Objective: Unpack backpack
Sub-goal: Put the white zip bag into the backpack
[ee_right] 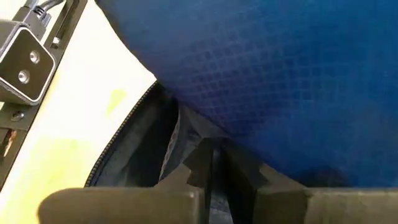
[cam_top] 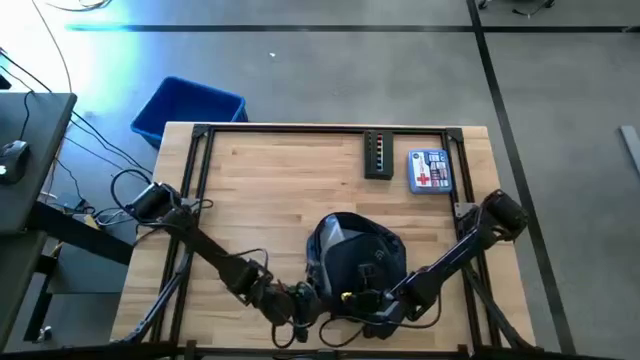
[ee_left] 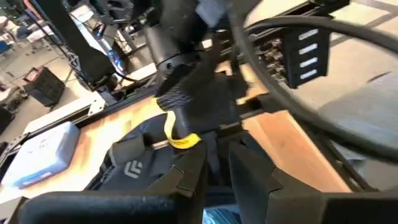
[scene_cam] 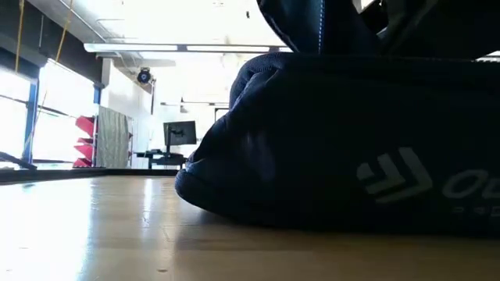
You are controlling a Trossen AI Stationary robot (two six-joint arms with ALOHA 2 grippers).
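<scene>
1. Backpack (cam_top: 358,262) sits on the table (cam_top: 290,190), at its near edge; in the low view it blocks out both grippers.
2. Left gripper (cam_top: 308,300) is at the backpack's near-left edge, arm stretched low; fingers (ee_left: 186,177) nearly closed on a fold of backpack fabric.
3. Right gripper (cam_top: 372,300) is at the backpack's near edge, arm angled down; fingers (ee_right: 242,165) pinched almost shut at the zipper opening, though an actual hold isn't clear.

A blue bin (cam_top: 188,108) sits beyond the table (cam_top: 280,190), which bears a black box (cam_top: 378,155) beside a pouch (cam_top: 430,170).
</scene>
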